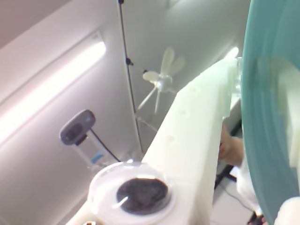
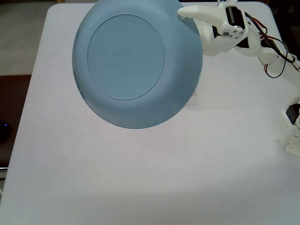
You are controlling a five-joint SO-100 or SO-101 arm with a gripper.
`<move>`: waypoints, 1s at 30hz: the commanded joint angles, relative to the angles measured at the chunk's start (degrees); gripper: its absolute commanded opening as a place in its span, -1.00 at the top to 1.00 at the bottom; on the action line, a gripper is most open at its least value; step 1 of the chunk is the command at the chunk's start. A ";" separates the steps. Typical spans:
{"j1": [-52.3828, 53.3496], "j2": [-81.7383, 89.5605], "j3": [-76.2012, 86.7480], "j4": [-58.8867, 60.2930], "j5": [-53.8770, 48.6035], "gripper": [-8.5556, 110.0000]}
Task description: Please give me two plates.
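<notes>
While the end effector (image 2: 183, 12) is raised toward the fixed camera, its fingers are closed on the rim of the light blue plate (image 2: 136, 65), gripping the upper-right edge as that view shows it. One white finger (image 2: 197, 14) lies across the rim; the opposing finger is hidden behind the plate. In the wrist view, the end effector (image 1: 236, 93) shows a long white finger (image 1: 197, 140) running up the frame, and the light blue plate (image 1: 272, 108) fills the right edge, pressed against the finger tip.

The light blue plate is held off the counter (image 2: 140, 178), tilted so that its underside and flat circular base face the fixed camera. It covers much of the upper centre of that view.

Behind the end effector, the white arm (image 2: 234, 35) extends to the right edge of the fixed view, with a dark servo and red and black wires (image 2: 276, 56) along it. The white counter below shows no second plate in either view.

The wrist view looks upward past the finger: a grey webcam (image 1: 77, 126) on a stand, a thin dark cable (image 1: 127, 61), a long ceiling light (image 1: 51, 79), and a white ceiling fan (image 1: 163, 79) are visible. A round clear part with a dark centre (image 1: 138, 193) sits at the bottom of that view.
</notes>
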 commanded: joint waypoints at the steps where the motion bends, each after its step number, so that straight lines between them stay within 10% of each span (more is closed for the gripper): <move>1: -0.79 1.05 -0.53 -1.76 -0.53 0.86; 14: -0.88 1.05 0.70 -1.93 -1.76 0.86; 20: 2.99 3.25 1.41 10.11 -0.35 0.37; 30: 13.97 11.87 5.10 30.94 2.64 0.20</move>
